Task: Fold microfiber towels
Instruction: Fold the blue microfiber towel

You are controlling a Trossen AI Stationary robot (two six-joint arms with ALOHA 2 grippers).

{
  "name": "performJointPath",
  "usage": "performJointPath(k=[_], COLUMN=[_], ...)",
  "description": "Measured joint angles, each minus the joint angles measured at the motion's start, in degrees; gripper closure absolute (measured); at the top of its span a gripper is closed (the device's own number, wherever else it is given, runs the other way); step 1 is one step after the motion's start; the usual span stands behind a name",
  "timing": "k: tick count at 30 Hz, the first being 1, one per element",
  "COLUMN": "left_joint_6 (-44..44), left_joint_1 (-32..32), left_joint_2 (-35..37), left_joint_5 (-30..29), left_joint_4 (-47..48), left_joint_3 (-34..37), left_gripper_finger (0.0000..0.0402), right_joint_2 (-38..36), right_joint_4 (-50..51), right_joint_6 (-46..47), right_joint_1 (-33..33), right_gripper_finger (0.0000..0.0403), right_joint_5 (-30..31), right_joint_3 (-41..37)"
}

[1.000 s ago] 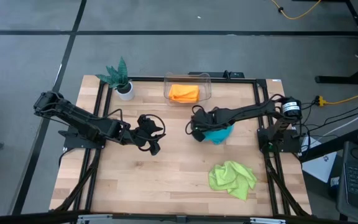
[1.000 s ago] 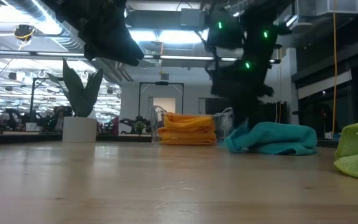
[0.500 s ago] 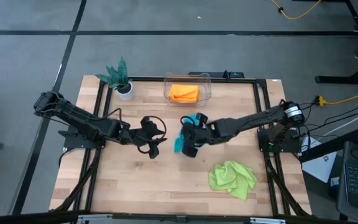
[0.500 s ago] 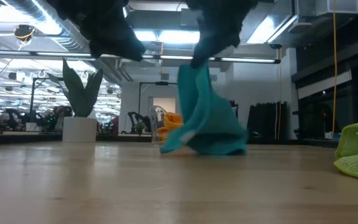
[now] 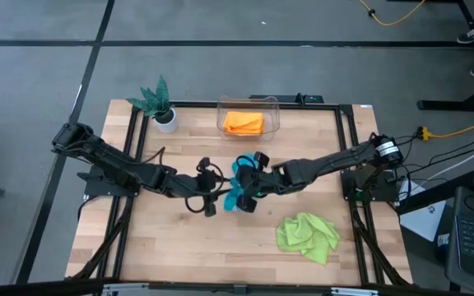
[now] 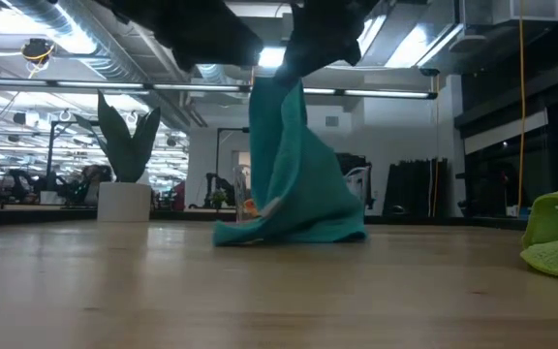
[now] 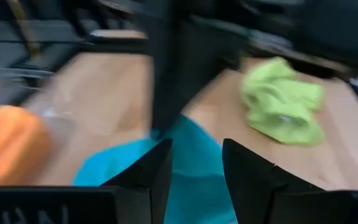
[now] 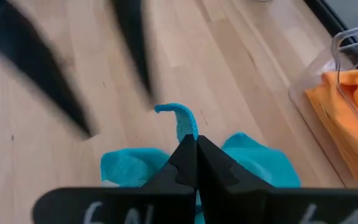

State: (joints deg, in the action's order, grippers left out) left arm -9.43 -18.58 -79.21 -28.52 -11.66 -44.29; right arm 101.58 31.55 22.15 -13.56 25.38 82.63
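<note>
The right gripper (image 5: 248, 182) pinches the teal towel (image 6: 294, 184) and holds it up near the table's (image 5: 171, 247) middle, its lower edge resting on the wood. The left gripper (image 5: 211, 197) waits just beside the towel, fingers parted and holding nothing. The green towel (image 5: 308, 235) lies nearby.

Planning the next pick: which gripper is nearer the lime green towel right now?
Right. The right gripper, shut on the teal towel at mid-table, sits just up-left of the lime green towel. The left gripper is open, farther left beyond the teal towel.
</note>
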Motion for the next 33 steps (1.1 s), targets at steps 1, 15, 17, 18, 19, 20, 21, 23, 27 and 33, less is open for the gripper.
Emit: performJointPath(k=[1, 15, 17, 18, 19, 20, 21, 23, 27, 33], left_joint_6=[0.0, -0.4, -0.4, -0.4, -0.2, 0.0, 0.0, 0.0, 0.0, -0.8], left_joint_1=[0.0, 1.0, 1.1, 1.1, 1.1, 1.1, 1.1, 1.1, 1.4, 1.7], left_joint_2=[0.1, -1.2, -1.2, -1.2, -1.2, -1.2, -1.2, -1.2, -1.2, -1.2], left_joint_5=[-1.8, -2.0, -2.0, -2.1, -2.1, -2.1, -2.1, -2.2, -2.3, -2.3], left_joint_4=[-0.2, 0.7, 0.8, 0.9, 1.3, 2.1, 2.8, 3.3, 3.4, 3.0], left_joint_3=[0.0, 0.0, 0.0, 0.0, 0.0, 0.0, 0.0, 0.0, 0.0, 0.0], left_gripper_finger=[0.0269, 0.0225, 0.0226, 0.0228, 0.0232, 0.0236, 0.0241, 0.0257, 0.0309, 0.0393], right_joint_2=[0.0, 0.0, 0.0, 0.0, 0.0, 0.0, 0.0, 0.0, 0.0, 0.0], right_joint_4=[0.1, -3.4, -3.6, -3.6, -3.6, -3.6, -3.6, -3.7, -4.4, -4.4], right_joint_6=[0.0, -2.0, -1.9, -1.9, -1.9, -1.9, -1.9, -1.9, -1.9, -0.3], right_joint_1=[-0.3, -1.8, -1.8, -1.9, -1.9, -1.9, -1.9, -1.9, -1.9, -1.9], right_gripper_finger=[0.0401, 0.0399, 0.0399, 0.0399, 0.0399, 0.0399, 0.0399, 0.0398, 0.0398, 0.0391], right_joint_5=[0.0, -1.1, -1.1, -1.1, -1.1, -1.1, -1.1, -1.1, -1.1, -3.1], right_joint_3=[0.0, 0.0, 0.0, 0.0, 0.0, 0.0, 0.0, 0.0, 0.0, 0.0])
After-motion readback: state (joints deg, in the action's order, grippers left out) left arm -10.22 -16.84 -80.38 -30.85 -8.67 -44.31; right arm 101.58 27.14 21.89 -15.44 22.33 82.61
